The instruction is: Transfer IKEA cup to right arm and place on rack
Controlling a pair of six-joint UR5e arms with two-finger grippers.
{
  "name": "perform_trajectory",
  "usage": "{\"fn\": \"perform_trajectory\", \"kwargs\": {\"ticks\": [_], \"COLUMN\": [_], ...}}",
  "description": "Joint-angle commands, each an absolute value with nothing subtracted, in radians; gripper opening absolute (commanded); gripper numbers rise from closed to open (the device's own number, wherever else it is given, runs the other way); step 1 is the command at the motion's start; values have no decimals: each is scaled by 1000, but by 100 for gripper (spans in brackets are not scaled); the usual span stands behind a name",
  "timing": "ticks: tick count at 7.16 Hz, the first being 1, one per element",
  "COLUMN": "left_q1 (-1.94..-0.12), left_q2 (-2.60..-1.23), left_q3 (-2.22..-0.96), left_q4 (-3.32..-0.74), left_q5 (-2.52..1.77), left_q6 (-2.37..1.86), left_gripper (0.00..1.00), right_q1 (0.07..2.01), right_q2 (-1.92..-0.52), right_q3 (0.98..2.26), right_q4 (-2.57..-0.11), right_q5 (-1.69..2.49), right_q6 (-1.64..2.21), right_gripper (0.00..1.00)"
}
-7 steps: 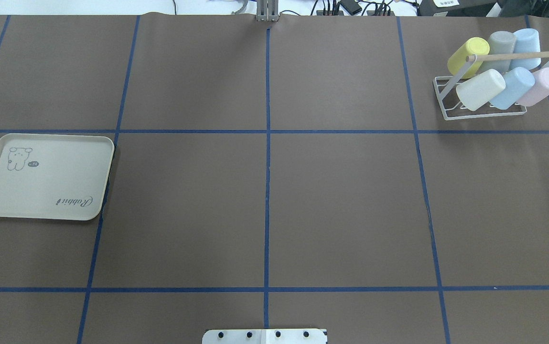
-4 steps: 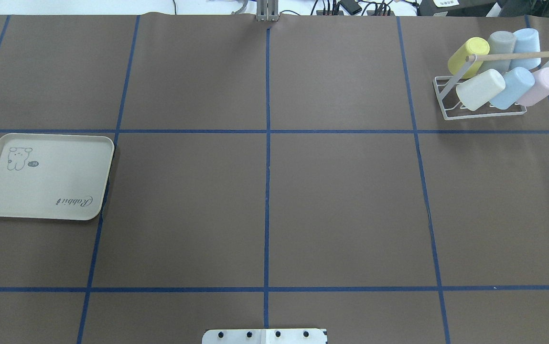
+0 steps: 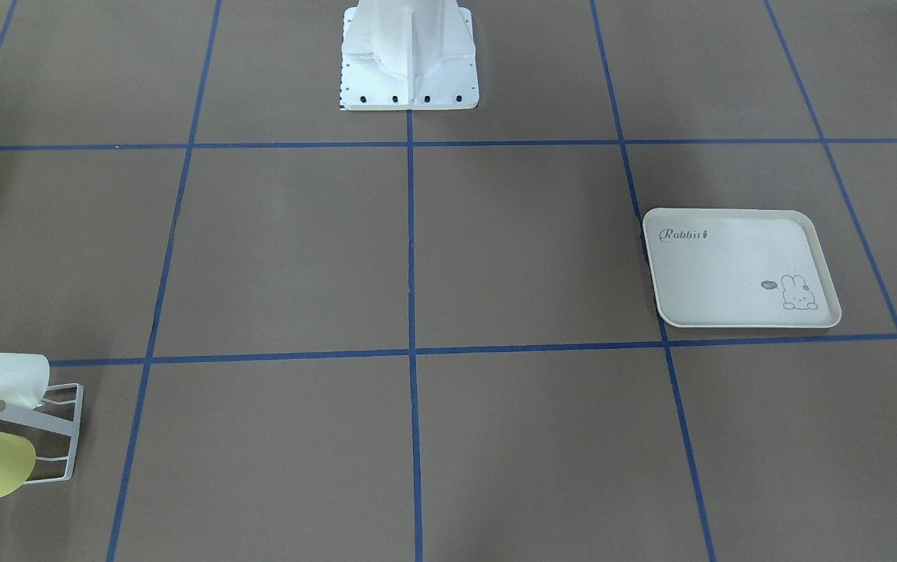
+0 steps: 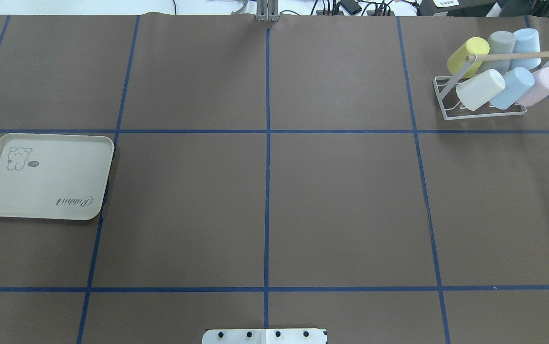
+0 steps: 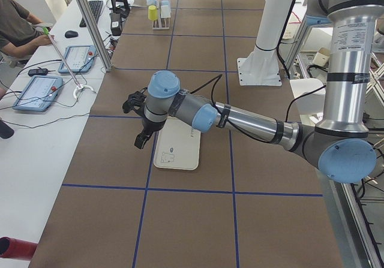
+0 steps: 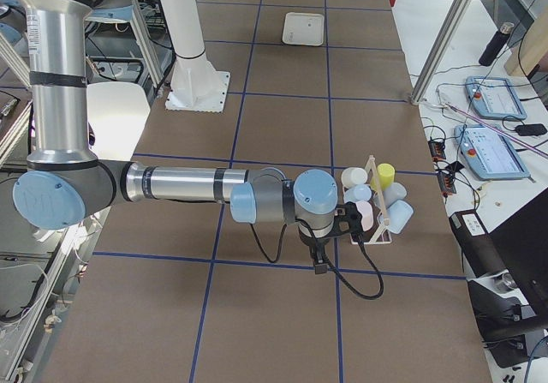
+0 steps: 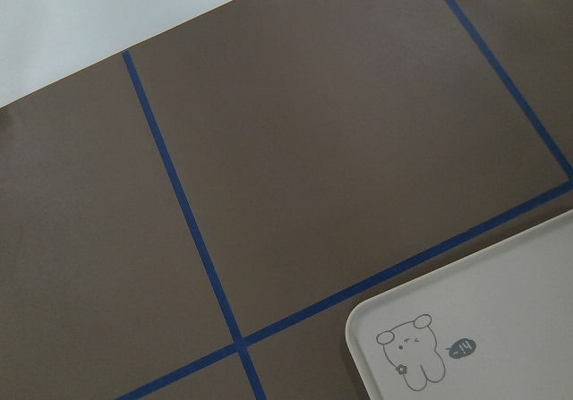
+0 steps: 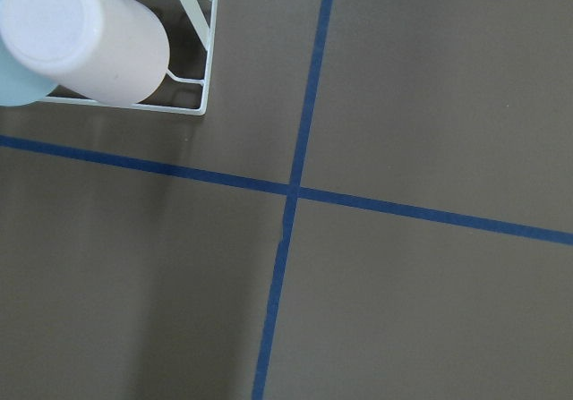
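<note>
Nearest the robot, one white bolted base plate (image 4: 264, 336) is showing at the table's near edge. The brown paper-covered table (image 4: 341, 200), taped with a blue grid, is carrying one cream rectangular tray with a rabbit drawing (image 4: 45, 186) on the robot's left. At the far right corner it is carrying one white wire rack with a wooden dowel (image 4: 440, 99).

All six plastic cups are resting tilted on the rack. In the nearer row are one cream-white cup (image 4: 480, 89), one blue cup (image 4: 511, 87) and one pink cup (image 4: 539, 86). In the farther row are one yellow cup (image 4: 468, 57), one grey cup (image 4: 501, 44) and one pale blue cup (image 4: 526, 42).

The overhead view is showing all six cups. The front-facing view is cutting the rack at its edge and showing only two, the cream-white and the yellow.

Only the side views are showing the two arms. The left arm (image 5: 252, 123) is reaching high over the table, with the left tool (image 5: 140, 139) hanging just beside the tray. The right arm (image 6: 188, 183) is reaching toward the rack, with the right tool (image 6: 318, 261) hanging just beside it. Both tools are empty, but how far either is open cannot be told from these views.

The left wrist view is taking in only the tray's rabbit corner. The right wrist view is taking in one rack corner, the cream-white cup and a sliver of the blue one.
</note>
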State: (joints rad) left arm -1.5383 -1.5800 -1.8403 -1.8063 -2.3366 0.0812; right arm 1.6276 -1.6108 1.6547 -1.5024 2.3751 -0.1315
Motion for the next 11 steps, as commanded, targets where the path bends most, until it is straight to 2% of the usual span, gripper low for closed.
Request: {"fn": "perform_trajectory", "kwargs": {"ticks": [1,3,6,9,11], "left_q1": [-1537,-1537,-1536,-1555,-1649], "left_q2": [-1575,-1577,-1591,-1539,-1497], "left_q3": [-1836,-1818,-1688,-1704,-1758], "left_q4": [-1805,-1793,-1813,-1824,-1815], "left_q5": [-2338,-2338,-2344,-2431,-2434], "left_q6": [80,80,83,77,78], "left_gripper": [100,100,100,100,100], "right_q1": [1611,1557,1508,1506,1506], "right_q2": [-1619,-1577,-1527,-1503,-1505], "right_q3": [1697,1709,1712,1712,1723], "right_q4": [-1534,-1644,-1696,-1743,-1744], "right_q5": [2376,2372,2339,2342,2361], "right_q6": [-129,-129,-127,-129,-127], "right_gripper": [100,100,100,100,100]}}
